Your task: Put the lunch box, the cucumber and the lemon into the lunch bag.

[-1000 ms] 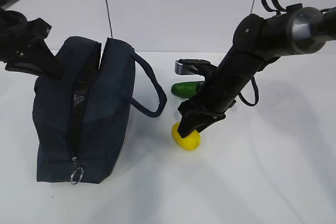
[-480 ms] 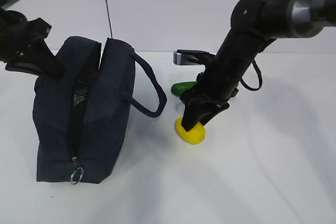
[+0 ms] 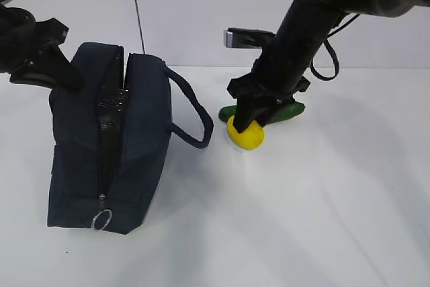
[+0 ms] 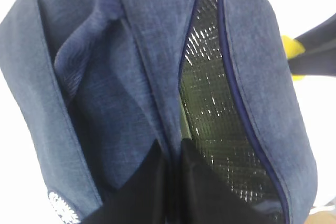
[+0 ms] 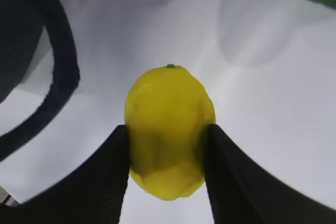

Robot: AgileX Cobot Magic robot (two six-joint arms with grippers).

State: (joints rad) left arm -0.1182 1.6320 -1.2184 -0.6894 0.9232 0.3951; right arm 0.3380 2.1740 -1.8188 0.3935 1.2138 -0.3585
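Note:
The dark navy lunch bag (image 3: 111,146) stands at the left with its zipper open, showing silvery lining (image 4: 215,108). My left gripper (image 3: 67,80) is shut on the bag's top edge beside the opening, with fabric pinched between the fingers (image 4: 170,156). My right gripper (image 3: 243,126) is shut on the yellow lemon (image 3: 247,136) and holds it just above the table, to the right of the bag's handle (image 3: 195,122). The lemon (image 5: 169,129) sits between both fingers. The dark green cucumber (image 3: 285,110) lies on the table behind the lemon. The lunch box is not in view.
The zipper's metal ring pull (image 3: 102,220) hangs at the bag's near end. A loop handle (image 5: 60,77) curves out towards the lemon. White table (image 3: 322,220) stretches to the front and right. A white wall stands behind.
My right gripper has lifted the lemon off the table and carried it up and back, uncovering more of the cucumber. The bag's top has been drawn up a little and stands straighter.

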